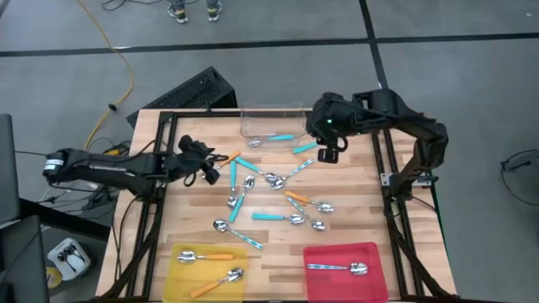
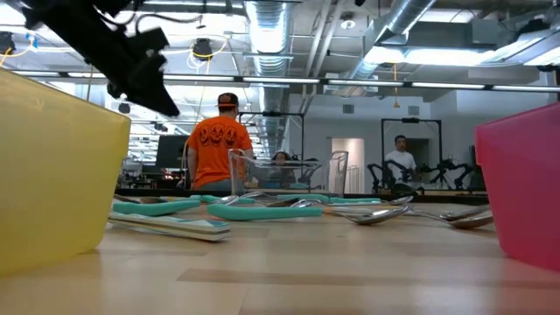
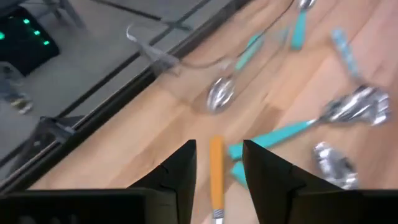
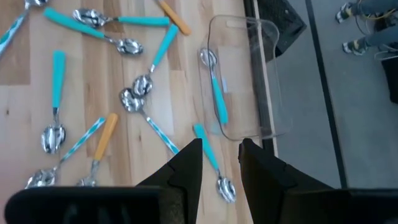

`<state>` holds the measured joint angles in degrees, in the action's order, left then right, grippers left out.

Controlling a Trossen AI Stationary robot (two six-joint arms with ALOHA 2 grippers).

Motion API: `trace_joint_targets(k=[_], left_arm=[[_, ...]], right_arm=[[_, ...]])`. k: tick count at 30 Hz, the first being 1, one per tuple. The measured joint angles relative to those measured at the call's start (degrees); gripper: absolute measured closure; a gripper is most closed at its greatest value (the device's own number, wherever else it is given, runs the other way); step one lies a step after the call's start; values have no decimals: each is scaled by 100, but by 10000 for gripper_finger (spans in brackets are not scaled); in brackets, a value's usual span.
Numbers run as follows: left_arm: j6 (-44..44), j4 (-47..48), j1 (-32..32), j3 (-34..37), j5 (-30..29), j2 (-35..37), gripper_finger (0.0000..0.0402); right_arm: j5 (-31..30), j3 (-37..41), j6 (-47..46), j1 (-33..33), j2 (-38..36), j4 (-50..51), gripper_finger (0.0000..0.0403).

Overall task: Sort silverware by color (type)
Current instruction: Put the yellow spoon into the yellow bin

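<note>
Hovering over the surface (image 1: pixel 354 181), the left hand (image 3: pixel 216 163) sits open above an orange-handled spoon (image 3: pixel 216 174), not yet gripped. The right hand (image 4: pixel 219 163), fingers narrowly apart and empty, hangs above a teal-handled spoon (image 4: pixel 210 158) beside the clear tub (image 4: pixel 261 81). Remaining spoons lie crossed mid-surface; closing off-centre may drag neighbouring teal handles or let the handle slip.

Light butcher-block wooden table (image 1: pixel 354 181) framed by black metal rails, on a grey floor (image 1: pixel 438 76) crossed by dark seams. Yellow cable (image 1: pixel 126 76) trailing across the floor. Beyond the table, an open workshop: exposed silver ceiling ducts (image 2: pixel 271 26), long strip lights, white walls, a person in an orange shirt (image 2: pixel 220 144) facing away.
</note>
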<state>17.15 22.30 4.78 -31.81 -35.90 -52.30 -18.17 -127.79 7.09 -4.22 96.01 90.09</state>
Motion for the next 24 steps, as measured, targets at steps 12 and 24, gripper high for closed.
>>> trace_joint_targets(k=[12, 24], left_arm=[[-189, 11, 789, -52, 660, -1483, 175], [-194, 6, 983, -48, 1119, -2526, 165]], right_arm=[[2, 0, 25, -8, -72, -7, 276], [4, 578, 44, -66, -72, -24, 276]])
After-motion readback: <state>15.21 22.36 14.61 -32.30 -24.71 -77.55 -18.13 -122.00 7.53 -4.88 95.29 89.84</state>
